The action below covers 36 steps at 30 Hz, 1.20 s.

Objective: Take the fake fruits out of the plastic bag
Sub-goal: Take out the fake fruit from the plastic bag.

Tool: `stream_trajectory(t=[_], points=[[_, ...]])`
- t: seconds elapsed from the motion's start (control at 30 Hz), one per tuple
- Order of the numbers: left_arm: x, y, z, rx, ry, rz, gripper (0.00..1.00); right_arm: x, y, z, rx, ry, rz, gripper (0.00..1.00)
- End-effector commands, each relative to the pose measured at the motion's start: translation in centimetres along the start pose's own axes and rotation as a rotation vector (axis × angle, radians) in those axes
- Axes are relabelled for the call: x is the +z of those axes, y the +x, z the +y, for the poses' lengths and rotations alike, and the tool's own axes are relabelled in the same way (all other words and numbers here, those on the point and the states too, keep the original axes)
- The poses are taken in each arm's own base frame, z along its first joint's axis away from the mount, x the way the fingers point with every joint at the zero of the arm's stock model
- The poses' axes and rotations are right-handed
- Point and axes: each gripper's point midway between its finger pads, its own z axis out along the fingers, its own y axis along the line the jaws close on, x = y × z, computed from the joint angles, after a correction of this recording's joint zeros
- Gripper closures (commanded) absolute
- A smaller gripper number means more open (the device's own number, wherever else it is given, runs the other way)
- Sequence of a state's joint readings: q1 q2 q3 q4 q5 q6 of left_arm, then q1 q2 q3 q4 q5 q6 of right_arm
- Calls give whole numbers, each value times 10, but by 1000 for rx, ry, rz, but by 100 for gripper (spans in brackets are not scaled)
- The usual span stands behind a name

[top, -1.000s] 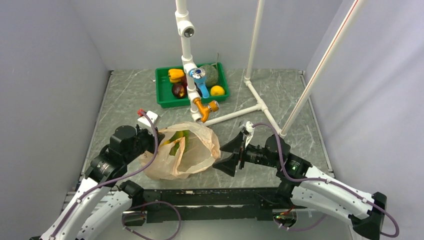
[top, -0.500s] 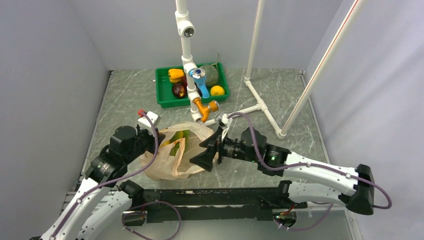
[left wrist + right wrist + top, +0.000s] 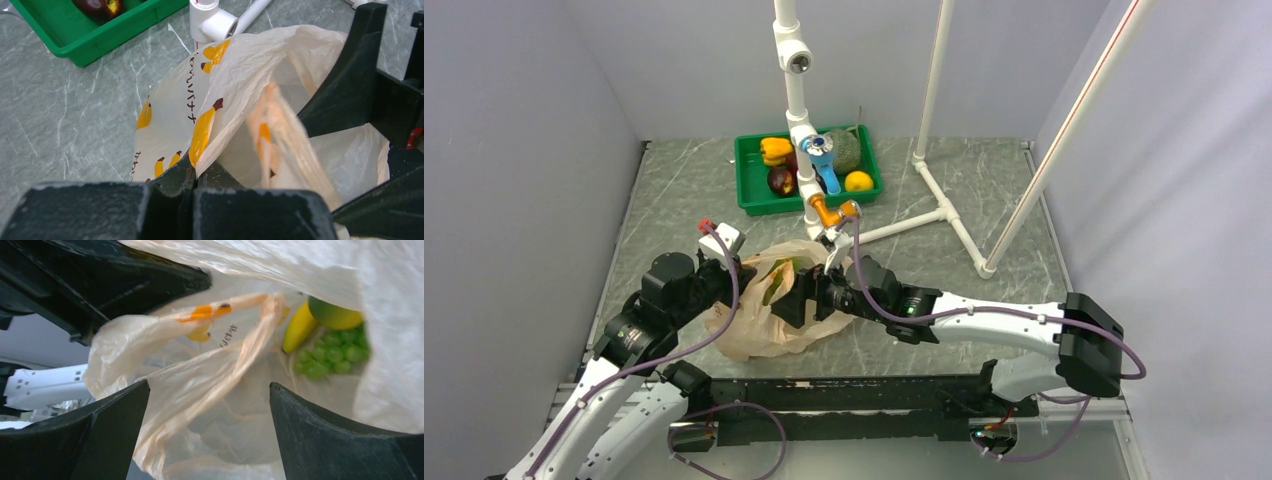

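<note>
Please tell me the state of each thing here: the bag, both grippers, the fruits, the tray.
plastic bag: mouth open, edge pinched.
left gripper: shut on the bag's edge.
right gripper: open, at the bag's mouth.
green bunch: inside the bag.
green tray: holds several fruits.

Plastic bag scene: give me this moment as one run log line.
left gripper: jaws shut on plastic bag edge | right gripper: jaws open at bag mouth | fake fruits: in bag, ungrasped
</note>
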<state>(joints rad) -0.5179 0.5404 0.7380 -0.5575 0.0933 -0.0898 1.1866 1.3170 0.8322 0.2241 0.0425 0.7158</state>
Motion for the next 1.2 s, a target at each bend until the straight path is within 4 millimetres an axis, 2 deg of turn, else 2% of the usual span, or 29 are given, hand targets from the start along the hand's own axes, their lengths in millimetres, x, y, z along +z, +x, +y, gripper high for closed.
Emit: stream_trajectory(t=[0.0, 0.13, 0.2, 0.3, 0.4, 0.47, 0.5, 0.6, 0.63, 0.73, 0.83, 0.87, 1.0, 1.07, 1.17], points=[[1, -11, -6, 18, 31, -48, 100, 11, -25, 44, -6, -217, -70, 8], [1, -10, -6, 19, 31, -47, 100, 16, -23, 59, 19, -354, -31, 10], [1, -10, -6, 19, 30, -49, 100, 11, -21, 69, -10, -419, -29, 14], [1, -11, -6, 18, 26, -50, 100, 6, -18, 80, -89, -442, -27, 30], [0, -11, -5, 13, 22, -51, 100, 3, -14, 85, -202, -394, -55, 37], [0, -12, -4, 0, 13, -50, 97, 0, -13, 85, -261, -368, -64, 51], [0, -13, -4, -13, 9, -47, 91, -1, -12, 84, -299, -348, -73, 59], [-5, -15, 0, -101, -42, -22, 62, -3, -15, 76, -394, -281, -89, 79], [-8, -15, 2, -147, -65, -4, 55, -4, -16, 74, -432, -258, -95, 85], [-30, -6, 5, -291, -145, 84, 32, -6, -26, 70, -544, -215, -130, 99], [-61, -19, 0, -362, -149, 63, 6, -5, -26, 81, -660, -246, -131, 100], [-72, -26, -2, -383, -140, 34, 1, -4, -24, 86, -698, -256, -125, 100], [-113, -42, -6, -523, -153, -38, 1, 7, -6, 98, -805, -276, -95, 100], [-127, -35, -5, -638, -200, -16, 1, 12, -3, 99, -816, -252, -98, 100], [-137, -27, -23, -740, -128, 23, 1, 17, -1, 99, -788, -241, -100, 100]])
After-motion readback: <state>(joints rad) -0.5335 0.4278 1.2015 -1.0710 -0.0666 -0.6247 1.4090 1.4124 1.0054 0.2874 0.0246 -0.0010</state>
